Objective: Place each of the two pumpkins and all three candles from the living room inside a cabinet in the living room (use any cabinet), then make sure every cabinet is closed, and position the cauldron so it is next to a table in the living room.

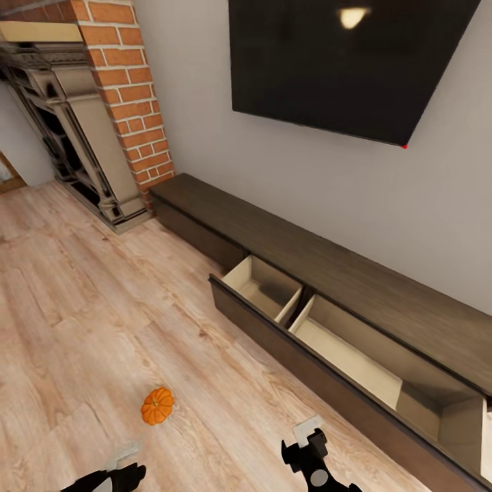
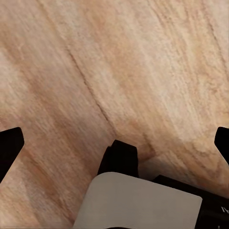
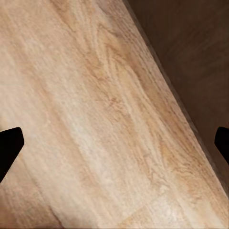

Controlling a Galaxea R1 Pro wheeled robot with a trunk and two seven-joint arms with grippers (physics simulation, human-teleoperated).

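Note:
One orange ribbed pumpkin (image 1: 157, 405) lies on the wooden floor, ahead of and between my two arms. The long low dark-brown cabinet (image 1: 328, 260) runs along the wall at the right, with a wide drawer (image 1: 273, 338) pulled out. Its two pale compartments look empty. My left gripper (image 1: 121, 461) hangs low, near and left of the pumpkin. My right gripper (image 1: 309, 434) is close to the drawer's front panel. In each wrist view the dark fingertips (image 2: 9, 148) (image 3: 9, 145) sit far apart over bare floor, so both grippers are open and hold nothing. The cabinet's brown front (image 3: 191, 47) shows in the right wrist view.
A carved fireplace (image 1: 75, 130) with a brick chimney (image 1: 130, 89) stands at the far left. A large dark screen (image 1: 342, 61) hangs on the wall above the cabinet. Open wooden floor (image 1: 89, 307) stretches to the left. A black part with a pale plate (image 2: 138, 205) intrudes in the left wrist view.

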